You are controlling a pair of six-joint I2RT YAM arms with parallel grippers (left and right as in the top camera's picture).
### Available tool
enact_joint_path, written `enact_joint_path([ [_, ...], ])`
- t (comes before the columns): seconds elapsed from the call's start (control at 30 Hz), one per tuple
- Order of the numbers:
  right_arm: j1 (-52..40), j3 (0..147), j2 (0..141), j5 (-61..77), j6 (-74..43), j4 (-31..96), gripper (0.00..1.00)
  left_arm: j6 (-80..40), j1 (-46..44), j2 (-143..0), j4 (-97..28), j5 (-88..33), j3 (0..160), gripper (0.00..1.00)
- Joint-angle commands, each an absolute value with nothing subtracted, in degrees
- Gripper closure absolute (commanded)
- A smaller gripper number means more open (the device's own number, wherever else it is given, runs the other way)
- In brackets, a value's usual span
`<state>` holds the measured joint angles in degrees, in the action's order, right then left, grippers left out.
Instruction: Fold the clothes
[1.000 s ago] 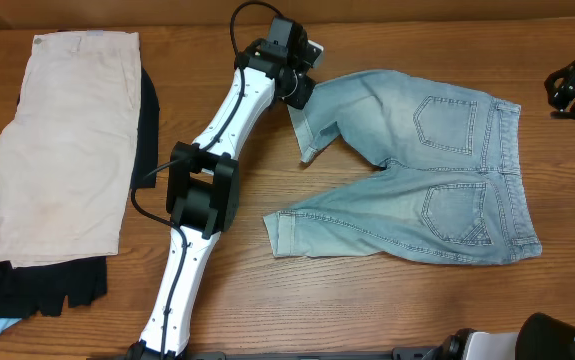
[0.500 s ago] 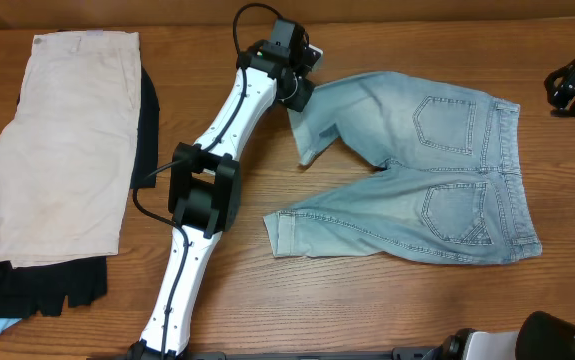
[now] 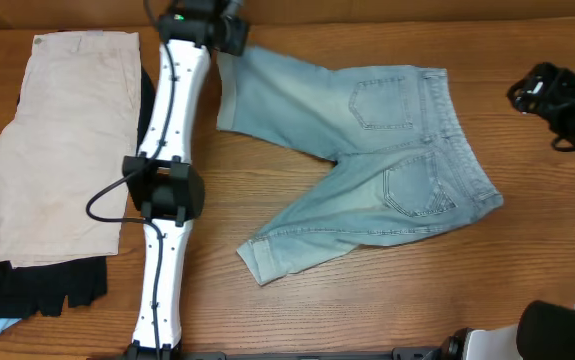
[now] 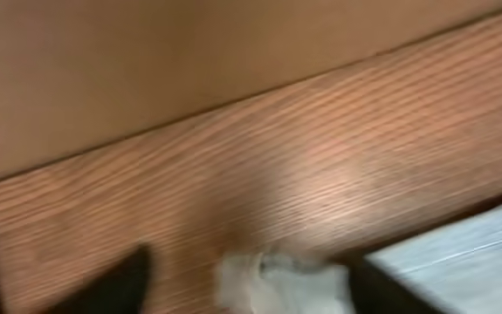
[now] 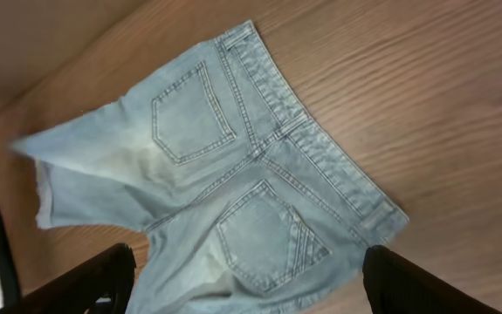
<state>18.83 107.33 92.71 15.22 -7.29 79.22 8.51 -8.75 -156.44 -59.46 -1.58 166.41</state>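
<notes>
The denim shorts (image 3: 367, 160) were found spread on the table (image 3: 307, 310), pockets upward, one leg hem just released from the left gripper (image 3: 233, 38). The right gripper (image 5: 251, 288) was recorded wide open, empty, to their right.

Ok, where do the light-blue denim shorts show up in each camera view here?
Overhead: denim shorts spread from top centre to right, pockets facing up.
Left wrist: only a blurred pale-blue piece in the lower right corner.
Right wrist: they fill the middle.
Shared landmark: the back pocket nearer the table's far edge, also in right wrist; not in left wrist.
</notes>
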Motion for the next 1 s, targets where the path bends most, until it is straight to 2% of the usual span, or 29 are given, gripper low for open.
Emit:
enact_joint_path([
  [0.0, 17.52, 103.53, 94.04, 15.55, -7.22, 76.42, 0.13, 7.66, -10.41, -155.96, -61.78, -6.26, 167.48, 0.00],
  [0.17, 17.32, 99.24, 95.85, 15.53, -7.20, 75.05, 0.13, 2.04, -11.64, -155.79, -72.23, -7.49, 171.39, 0.00],
  [0.3, 17.50, 98.70, 95.94, 15.53, -7.01, 76.20, 0.07, -0.80, -11.70, -154.69, -83.92, -7.31, 180.29, 0.00],
  [0.63, 17.45, 98.74, 90.94, 16.84, -7.25, 80.42, 0.07, -2.98, -10.63, -137.16, -96.82, -6.81, 179.98, 0.00],
  [0.83, 17.45, 98.74, 86.21, 16.82, -7.22, 85.38, 0.07, -3.01, -11.81, -131.52, -96.82, -11.79, 178.87, 0.00],
  [0.97, 17.30, 98.72, 83.29, 16.84, -7.27, 88.79, 0.09, -2.55, -13.87, -126.69, -96.82, -12.47, 171.74, 0.00],
])
